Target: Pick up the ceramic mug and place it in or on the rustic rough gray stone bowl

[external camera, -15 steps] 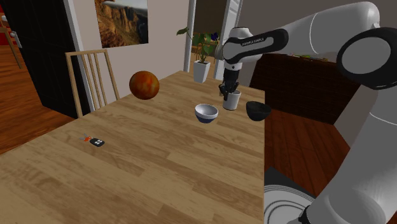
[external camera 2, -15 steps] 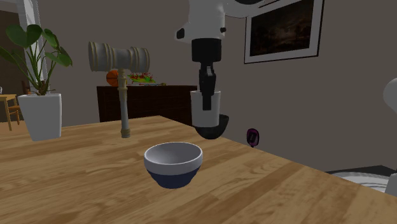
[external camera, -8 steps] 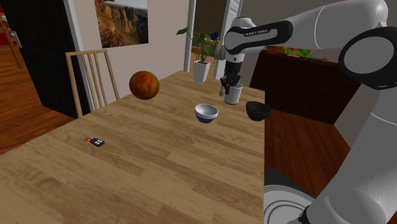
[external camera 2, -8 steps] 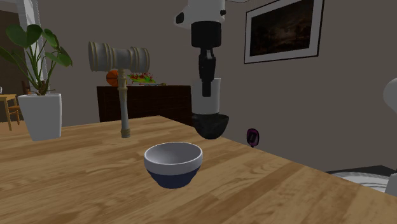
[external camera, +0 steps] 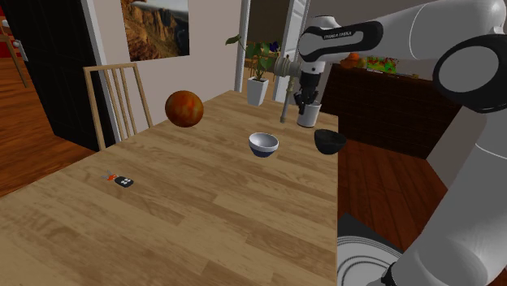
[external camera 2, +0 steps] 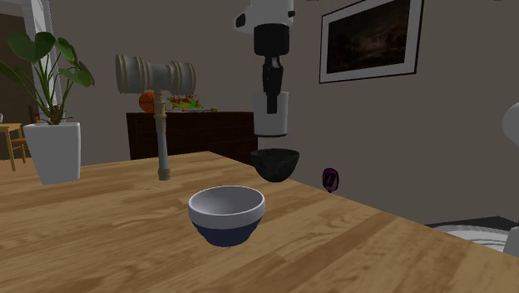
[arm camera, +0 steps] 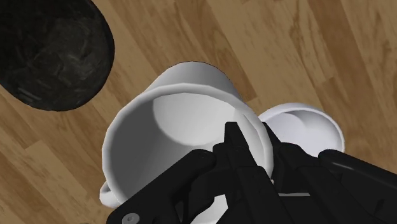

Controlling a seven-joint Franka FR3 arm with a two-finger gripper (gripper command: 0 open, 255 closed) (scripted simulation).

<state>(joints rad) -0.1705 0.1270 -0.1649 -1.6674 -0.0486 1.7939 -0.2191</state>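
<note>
The gripper [external camera: 307,103] [external camera 2: 270,98] [arm camera: 247,141] is clamped on the rim of a white mug [external camera: 308,117] [external camera 2: 271,118] [arm camera: 168,124]. The wrist view shows 1 finger inside the wall and 1 outside. The mug hangs upright in the air, clear of the table [external camera: 203,215] [external camera 2: 100,250]. The dark bowl [external camera: 328,141] [external camera 2: 275,163] [arm camera: 48,54] sits lower and close by. In the second exterior view the mug appears straight over it with a gap between them, while the wrist view shows the bowl off to 1 side. A white bowl [external camera: 263,144] [external camera 2: 226,215] with a dark blue base stands nearby on the table. Farther out are an upright mallet [external camera 2: 155,79], an orange ball [external camera: 184,108] and a potted plant [external camera 2: 51,150].
</note>
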